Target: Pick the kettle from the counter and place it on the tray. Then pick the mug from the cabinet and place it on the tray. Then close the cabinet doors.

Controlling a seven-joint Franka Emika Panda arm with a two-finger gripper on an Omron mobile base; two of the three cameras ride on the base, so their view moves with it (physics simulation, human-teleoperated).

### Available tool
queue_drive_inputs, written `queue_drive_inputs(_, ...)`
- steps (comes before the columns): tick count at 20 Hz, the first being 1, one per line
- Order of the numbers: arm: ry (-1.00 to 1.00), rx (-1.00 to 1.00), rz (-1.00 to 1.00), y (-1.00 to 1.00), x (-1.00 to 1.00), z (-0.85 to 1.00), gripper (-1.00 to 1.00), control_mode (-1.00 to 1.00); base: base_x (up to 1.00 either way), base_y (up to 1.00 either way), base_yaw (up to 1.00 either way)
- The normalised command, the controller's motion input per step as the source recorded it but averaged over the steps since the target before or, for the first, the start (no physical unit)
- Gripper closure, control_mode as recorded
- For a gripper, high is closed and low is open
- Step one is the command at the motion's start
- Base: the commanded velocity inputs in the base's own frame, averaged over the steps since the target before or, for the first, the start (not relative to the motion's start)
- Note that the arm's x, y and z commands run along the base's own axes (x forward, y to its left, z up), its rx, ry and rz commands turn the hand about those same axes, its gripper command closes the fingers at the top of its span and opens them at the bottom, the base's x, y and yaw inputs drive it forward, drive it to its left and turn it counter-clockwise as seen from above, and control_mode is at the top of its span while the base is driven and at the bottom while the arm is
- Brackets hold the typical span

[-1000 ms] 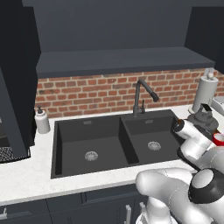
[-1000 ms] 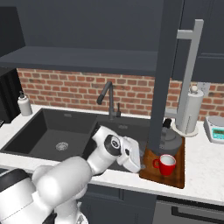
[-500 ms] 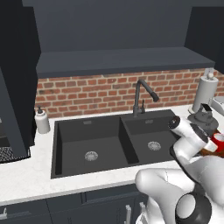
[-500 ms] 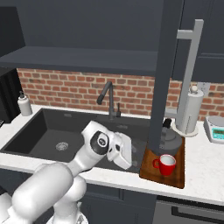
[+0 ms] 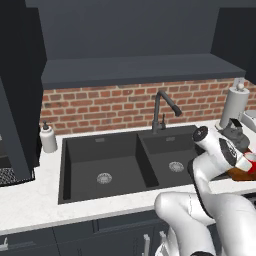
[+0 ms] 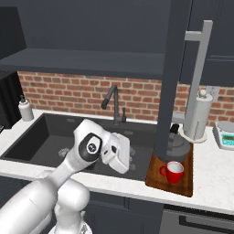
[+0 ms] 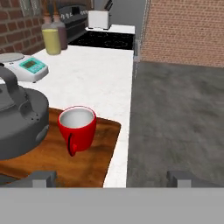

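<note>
**Operator:** Two of the three jobs look finished from my seat. The kettle (image 6: pixel 176 147) and the mug (image 6: pixel 173 172) both sit on the tray (image 6: pixel 184 184), the mug upright at about five o'clock from the kettle in the right base view. My jaws are spread wide and carry nothing; the gripper (image 6: pixel 119 153) hangs over the sink (image 6: pixel 45 137), well apart from the tray.

**Observer:** So the cabinet doors are what's left?

**Operator:** That's my reading. One cabinet door (image 6: pixel 171 77) stands open edge-on above the tray, its silver bar handle (image 6: pixel 197 75) just beside it at three o'clock. I'd raise the hand clear of the kettle's arched handle first, then get around to the door's outer face and push flat and slow, so the sweep doesn't clip the paper-towel roll (image 6: pixel 198 116) or drag anything across the tabletop (image 6: pixel 212 171).

**Observer:** What does each camera give you?

**Operator:** The hand view shows the mug (image 7: pixel 78 127) and its white inside close up, the kettle (image 7: pixel 19 122) at nine o'clock from it, and a scale (image 7: pixel 27 65) and bottles (image 7: pixel 54 35) farther along the tabletop. It shows no door. The right base view gives me that door and handle. The left base view has the arm covering most of the tray (image 5: pixel 240 174), but shows a soap dispenser (image 5: pixel 48 138) at the sink's far left.
</note>
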Motion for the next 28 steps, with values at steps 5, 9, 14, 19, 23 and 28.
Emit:
queue_drive_inputs(5, 0.02, 0.17, 0.03, 0.31, -0.25, 0.41, -1.00, -1.00, 0.00, 0.00, 0.00)
queue_drive_inputs(9, 0.01, 0.15, 0.13, 0.40, -0.17, 0.44, -1.00, -1.00, 0.00, 0.00, 0.00)
queue_drive_inputs(14, 0.03, 0.09, 0.22, 0.46, -0.23, 0.41, -1.00, -1.00, 0.00, 0.00, 0.00)
queue_drive_inputs(19, 0.02, 0.00, 0.33, 0.60, -0.20, 0.19, -1.00, -1.00, 0.00, 0.00, 0.00)
queue_drive_inputs(23, 0.00, 0.00, 0.38, 0.51, -0.18, 0.26, -1.00, -1.00, 0.00, 0.00, 0.00)
queue_drive_inputs(28, 0.00, 0.03, 0.39, 0.61, -0.15, 0.31, -1.00, -1.00, 0.00, 0.00, 0.00)
